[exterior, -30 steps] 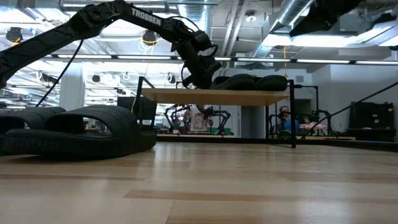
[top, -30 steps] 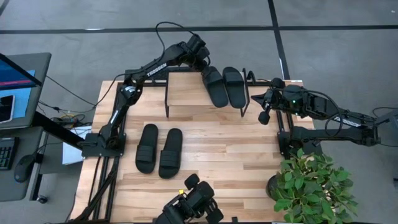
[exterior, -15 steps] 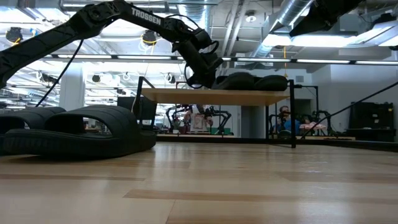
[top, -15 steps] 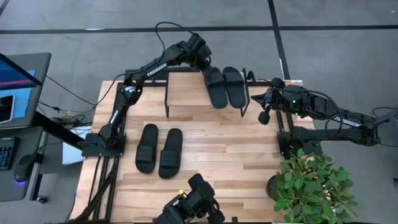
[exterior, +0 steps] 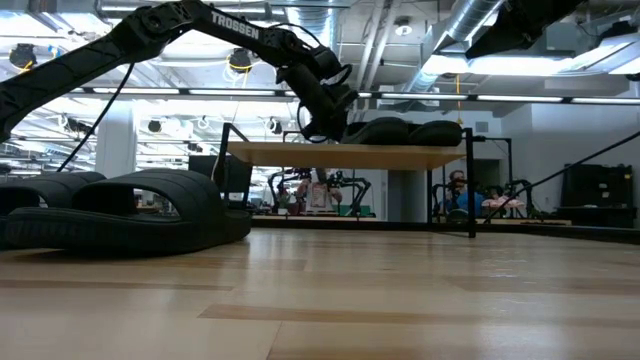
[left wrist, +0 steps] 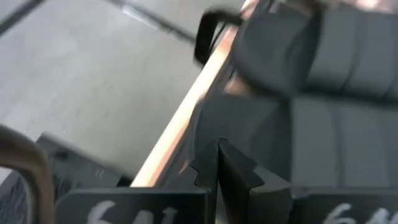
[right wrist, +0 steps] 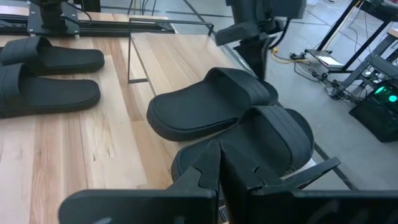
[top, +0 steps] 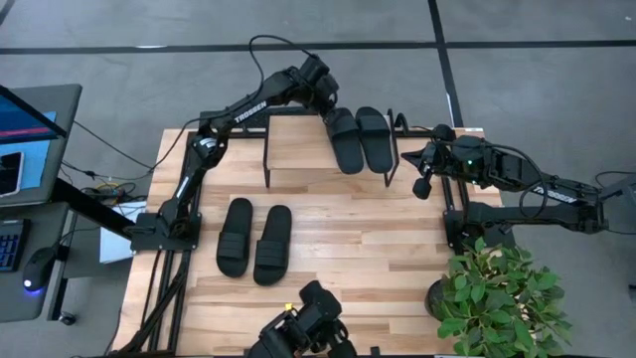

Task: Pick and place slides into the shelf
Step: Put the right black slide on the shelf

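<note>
On top of the shelf (top: 298, 149) two slides (top: 356, 138) already sit side by side, with the left gripper (top: 325, 100) pinched together right at the toe end of the nearer one. Bump it from there and that slide could skid off the edge. The other two slides (top: 254, 239) wait on the tabletop (top: 348, 249). Right gripper (top: 422, 186), closed too, idles beside the shelf.

Left tool (top: 326, 102) closed, arm outstretched; right tool (top: 422, 185) closed, arm folded.

"TROSSEN" on the left arm (top: 243, 104)
</note>
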Controlling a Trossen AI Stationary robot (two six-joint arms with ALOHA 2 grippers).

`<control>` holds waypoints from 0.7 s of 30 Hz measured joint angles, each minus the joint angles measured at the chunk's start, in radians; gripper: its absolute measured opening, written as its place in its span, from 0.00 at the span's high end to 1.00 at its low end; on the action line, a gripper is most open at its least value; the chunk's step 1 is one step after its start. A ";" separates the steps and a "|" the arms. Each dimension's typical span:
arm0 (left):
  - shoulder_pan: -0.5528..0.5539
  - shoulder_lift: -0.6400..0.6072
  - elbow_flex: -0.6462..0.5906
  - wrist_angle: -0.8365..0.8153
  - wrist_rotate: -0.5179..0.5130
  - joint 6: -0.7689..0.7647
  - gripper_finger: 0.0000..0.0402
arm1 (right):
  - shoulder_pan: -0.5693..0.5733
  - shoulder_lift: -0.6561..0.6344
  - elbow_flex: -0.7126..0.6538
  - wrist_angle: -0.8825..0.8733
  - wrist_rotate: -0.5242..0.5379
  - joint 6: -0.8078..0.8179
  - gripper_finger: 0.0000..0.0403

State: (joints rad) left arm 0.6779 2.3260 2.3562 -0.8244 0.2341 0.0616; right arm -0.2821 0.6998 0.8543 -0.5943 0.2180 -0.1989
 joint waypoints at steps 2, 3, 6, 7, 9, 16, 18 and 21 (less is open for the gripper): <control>0.000 0.000 0.000 -0.061 -0.051 0.000 1.00 | 0.000 0.000 0.000 -0.001 0.000 0.000 1.00; 0.000 0.000 0.000 -0.088 -0.085 0.000 1.00 | 0.000 0.000 0.000 -0.002 0.000 0.000 1.00; -0.001 -0.005 0.003 -0.166 -0.171 -0.001 1.00 | 0.000 0.000 0.000 -0.004 0.000 0.000 1.00; -0.002 -0.006 0.004 -0.185 -0.181 -0.001 1.00 | 0.000 0.000 0.000 -0.004 0.000 0.000 1.00; -0.005 -0.008 0.004 -0.203 -0.186 -0.001 1.00 | 0.000 0.000 0.000 -0.004 0.000 -0.001 1.00; -0.023 -0.006 0.003 -0.173 -0.196 0.009 1.00 | 0.000 0.000 0.000 -0.004 0.000 -0.001 1.00; -0.029 -0.003 0.001 -0.151 -0.195 0.021 1.00 | 0.000 0.000 0.000 -0.004 0.000 -0.001 1.00; -0.039 0.000 0.000 -0.108 -0.194 0.037 1.00 | 0.000 0.000 0.000 -0.004 0.000 -0.001 1.00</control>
State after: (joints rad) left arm 0.6391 2.3263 2.3558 -0.9323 0.0403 0.0986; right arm -0.2821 0.6998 0.8543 -0.5980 0.2180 -0.2001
